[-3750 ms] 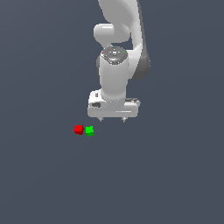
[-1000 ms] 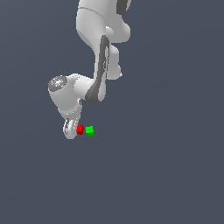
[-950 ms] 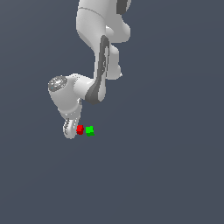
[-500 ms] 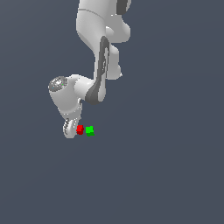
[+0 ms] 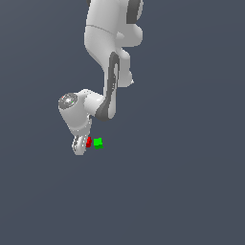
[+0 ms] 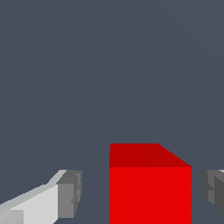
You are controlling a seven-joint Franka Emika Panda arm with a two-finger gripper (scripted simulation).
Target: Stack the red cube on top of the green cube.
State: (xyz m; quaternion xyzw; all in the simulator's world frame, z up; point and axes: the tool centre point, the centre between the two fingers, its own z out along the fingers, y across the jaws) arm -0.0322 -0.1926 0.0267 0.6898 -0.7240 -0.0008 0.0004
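The red cube (image 5: 89, 142) sits on the grey floor, touching or almost touching the green cube (image 5: 98, 143) on the exterior view's right. My white gripper (image 5: 81, 144) is down at floor level around the red cube and hides part of it. In the wrist view the red cube (image 6: 150, 188) stands between my two fingers. One grey pad (image 6: 70, 194) and the other pad (image 6: 213, 187) each leave a gap to it, so the gripper (image 6: 142, 192) is open. The green cube is out of the wrist view.
The white arm (image 5: 107, 57) bends down from above the cubes. Plain grey floor (image 5: 182, 191) lies all around them.
Since 3.8 s ago the arm has swung and lowered, bringing the gripper down around the red cube. Over the last second the arm and gripper have shifted slightly.
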